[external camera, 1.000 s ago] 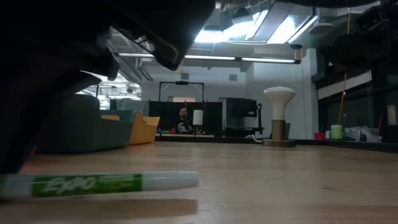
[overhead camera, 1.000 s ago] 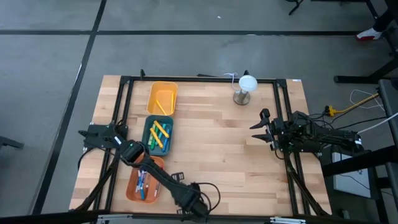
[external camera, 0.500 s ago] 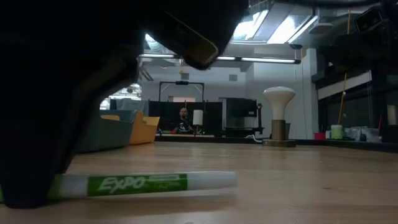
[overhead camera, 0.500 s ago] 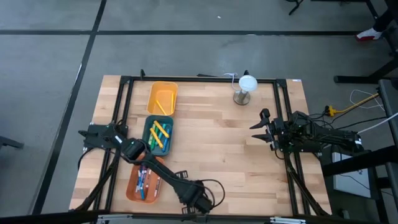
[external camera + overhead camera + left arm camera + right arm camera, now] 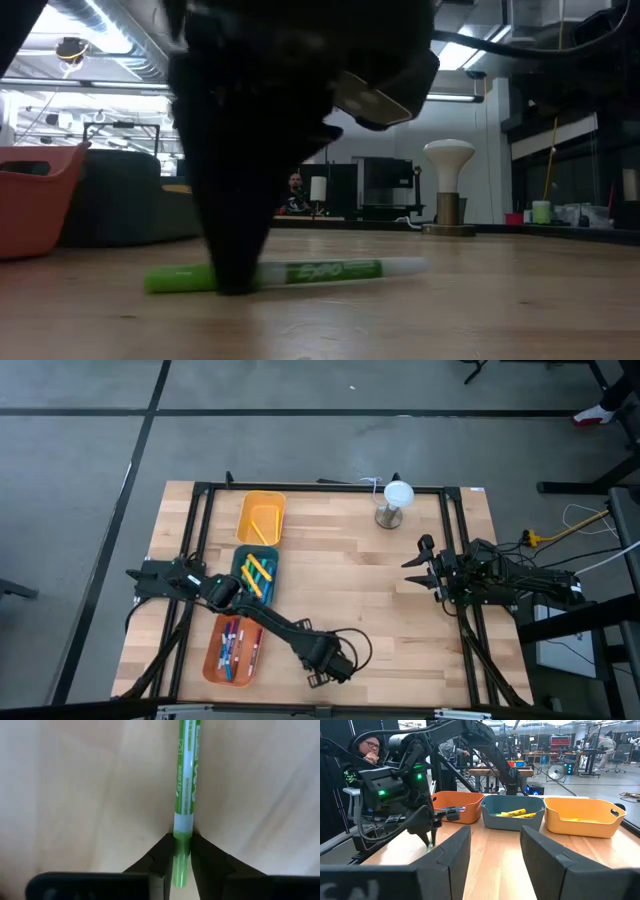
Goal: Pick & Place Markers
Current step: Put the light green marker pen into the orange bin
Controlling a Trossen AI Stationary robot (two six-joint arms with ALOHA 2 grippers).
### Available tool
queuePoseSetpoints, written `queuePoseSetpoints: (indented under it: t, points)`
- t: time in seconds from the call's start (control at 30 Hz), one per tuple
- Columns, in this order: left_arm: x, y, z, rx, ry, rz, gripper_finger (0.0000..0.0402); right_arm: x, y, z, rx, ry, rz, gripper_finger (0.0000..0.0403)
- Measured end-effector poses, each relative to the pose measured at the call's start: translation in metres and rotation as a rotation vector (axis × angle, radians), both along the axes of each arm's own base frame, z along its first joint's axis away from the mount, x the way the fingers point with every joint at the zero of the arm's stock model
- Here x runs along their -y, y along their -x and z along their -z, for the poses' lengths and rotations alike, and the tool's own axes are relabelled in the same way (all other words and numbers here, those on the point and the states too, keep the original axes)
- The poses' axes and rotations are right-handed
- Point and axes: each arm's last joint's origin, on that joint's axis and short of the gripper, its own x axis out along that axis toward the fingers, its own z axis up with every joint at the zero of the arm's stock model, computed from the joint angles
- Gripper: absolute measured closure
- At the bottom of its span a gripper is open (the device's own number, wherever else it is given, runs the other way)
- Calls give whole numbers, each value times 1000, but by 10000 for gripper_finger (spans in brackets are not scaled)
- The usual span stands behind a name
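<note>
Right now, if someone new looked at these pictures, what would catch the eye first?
First the left gripper, near the table's front edge, its jaws closed on the cap end of a green marker lying on the wood. Next, three trays in a row on the left: yellow tray, teal tray and orange tray, all holding markers. The right gripper waits open at the right side.

green marker [image 5: 290, 273] | flat on tabletop, near front edge | others sorted in 3 trays

I see a pale wood table [image 5: 350, 590] with matt grain; smooth plastic trays [image 5: 510, 812]; a glossy plastic green marker [image 5: 186, 780]; matt black fingers [image 5: 210, 862].
</note>
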Motion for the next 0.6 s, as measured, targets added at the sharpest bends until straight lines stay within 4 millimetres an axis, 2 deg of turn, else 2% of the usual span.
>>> queuePoseSetpoints:
  t: [0.27,0.37,0.5,0.6]
  points:
    - [-16,-8,0,8,-19,72,321,0,0,0,0,0,0,233]
    - [-24,-13,0,19,-12,64,334,0,0,0,0,0,0,233]
    - [-32,-20,0,53,-26,47,372,0,0,0,0,0,0,233]
    - [-33,-24,-5,111,-96,47,377,0,0,0,0,0,0,233]
